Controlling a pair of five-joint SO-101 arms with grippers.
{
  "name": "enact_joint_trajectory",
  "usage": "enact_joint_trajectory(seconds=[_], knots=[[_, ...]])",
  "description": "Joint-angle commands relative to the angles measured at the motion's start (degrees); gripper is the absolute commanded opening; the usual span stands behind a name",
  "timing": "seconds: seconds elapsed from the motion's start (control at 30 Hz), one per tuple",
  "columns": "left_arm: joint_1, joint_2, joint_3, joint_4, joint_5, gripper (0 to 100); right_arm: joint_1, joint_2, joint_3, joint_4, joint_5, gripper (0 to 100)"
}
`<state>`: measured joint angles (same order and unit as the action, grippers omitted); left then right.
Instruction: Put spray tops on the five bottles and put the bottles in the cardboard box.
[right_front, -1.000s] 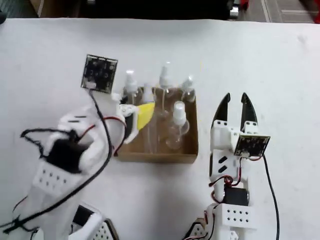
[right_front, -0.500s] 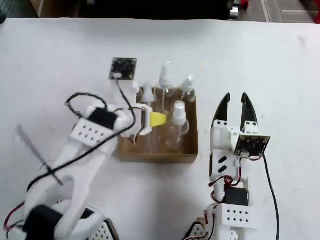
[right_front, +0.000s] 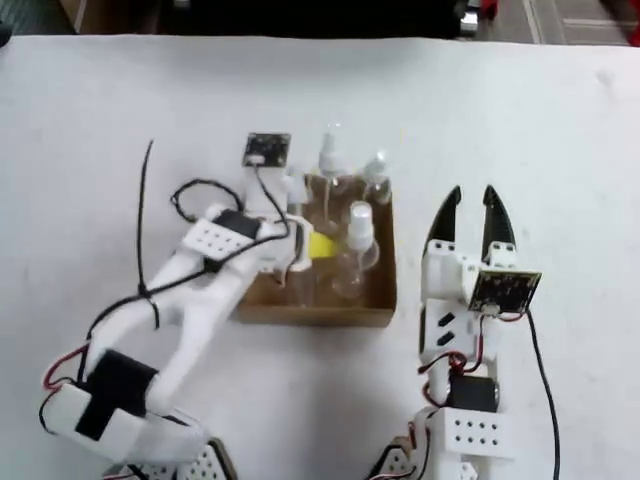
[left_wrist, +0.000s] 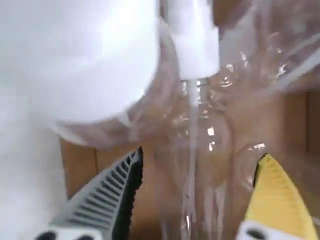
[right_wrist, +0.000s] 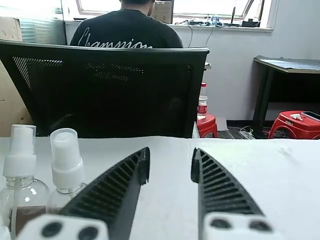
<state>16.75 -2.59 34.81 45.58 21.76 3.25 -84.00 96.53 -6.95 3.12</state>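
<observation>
Cardboard box (right_front: 320, 313) at mid-tabletop (right_front: 520, 100) holds clear plastic bottles (right_front: 353, 262), white spray tops (right_front: 358, 213) on. My left gripper (left_wrist: 202, 155) straddles one, fingers parted; I see the right gripper (right_front: 472, 195), ribbed black fingers slightly apart, beside the box.

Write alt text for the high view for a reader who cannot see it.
Seen from above, the left gripper is down inside a cardboard box among clear bottles with white spray tops. The right gripper is open above the white table beside the box.

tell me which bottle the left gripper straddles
The clear bottle at the cardboard box's left side, between the open left gripper's tips; the other bottles stand outside them.
</observation>
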Motion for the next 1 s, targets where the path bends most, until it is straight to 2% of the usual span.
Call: enact_joint_trajectory(seconds=[0.0,0.6,0.7,0.87,0.97], knots=[[-0.22,-0.22,-1.05,-1.85,0.88,33,-0.22,0.31,0.62,-1.27,0.88,12.2],[-0.66,0.40,-0.62,-3.43,0.70,33,-0.31,0.31,0.62,-1.27,0.88,12.2],[-2.15,3.03,-1.76,-3.52,0.97,30,-0.31,0.31,0.62,-1.27,0.88,12.2],[-2.33,9.27,-10.37,5.80,0.62,29,-0.31,0.31,0.62,-1.27,0.88,12.2],[-2.33,10.42,-11.69,7.21,0.53,28,-0.31,0.31,0.62,-1.27,0.88,12.2]])
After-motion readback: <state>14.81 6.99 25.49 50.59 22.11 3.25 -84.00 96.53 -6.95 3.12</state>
